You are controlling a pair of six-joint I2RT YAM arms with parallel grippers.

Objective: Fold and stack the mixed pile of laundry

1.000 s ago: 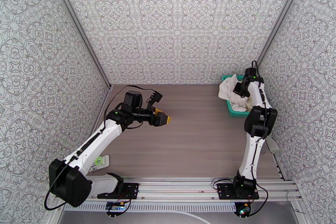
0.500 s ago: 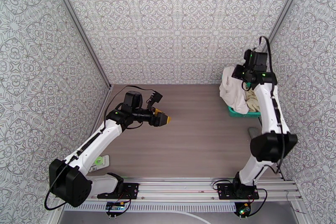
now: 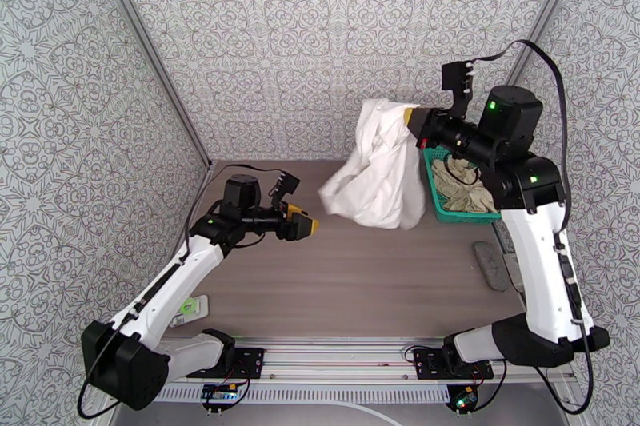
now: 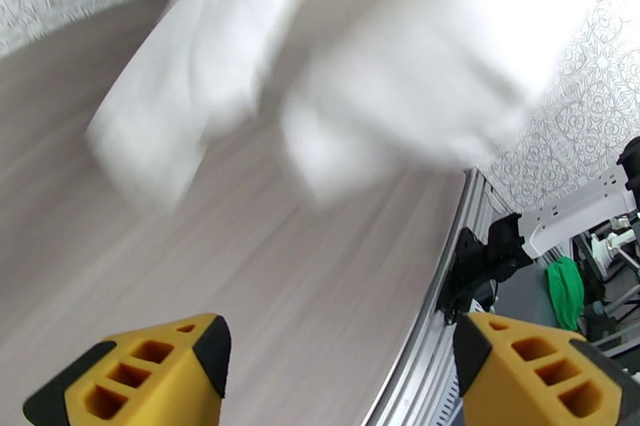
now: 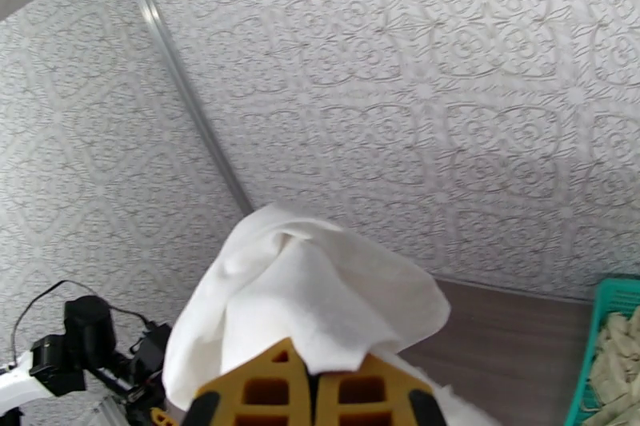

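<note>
White T-shirt (image 3: 376,172): soft, light and limp, likely to sag and twist; best taken at shoulders or hem corners for spreading flat. Plain white, bunched, hanging in deep folds above the counter (image 3: 360,284), beside the teal basket (image 3: 460,217). Pinched at a gathered top fold by right gripper (image 3: 414,125), jaws pressed together on cloth. Beige garment (image 3: 464,184) crumpled inside basket. Left gripper (image 3: 304,221) nearby, jaws spread, empty.
</note>
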